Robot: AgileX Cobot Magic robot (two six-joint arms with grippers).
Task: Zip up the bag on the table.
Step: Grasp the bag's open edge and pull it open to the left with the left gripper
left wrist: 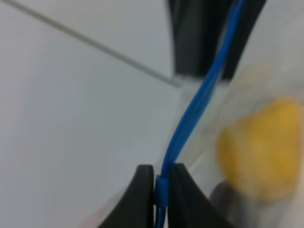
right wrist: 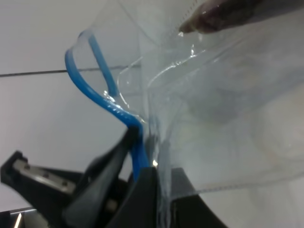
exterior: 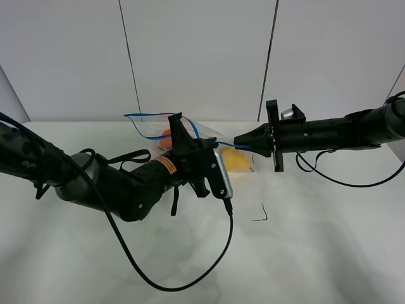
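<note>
The clear crinkly bag (exterior: 209, 136) is held up above the white table (exterior: 329, 240) between my two grippers. Its blue zipper strip (exterior: 142, 116) loops open at the far left. My left gripper (exterior: 180, 125) is shut on the strip; the left wrist view shows the strip (left wrist: 190, 109) pinched between the fingertips (left wrist: 142, 194). My right gripper (exterior: 240, 140) is shut on the bag's right end, seen up close in the right wrist view (right wrist: 154, 178). An orange (exterior: 166, 133), a yellow fruit (exterior: 238, 161) and a dark eggplant (right wrist: 228, 14) show through the plastic.
A small black hook-shaped mark (exterior: 261, 215) lies on the table in front of the bag. A black cable (exterior: 158, 278) from the left arm loops over the front of the table. Grey wall panels (exterior: 202, 57) stand behind.
</note>
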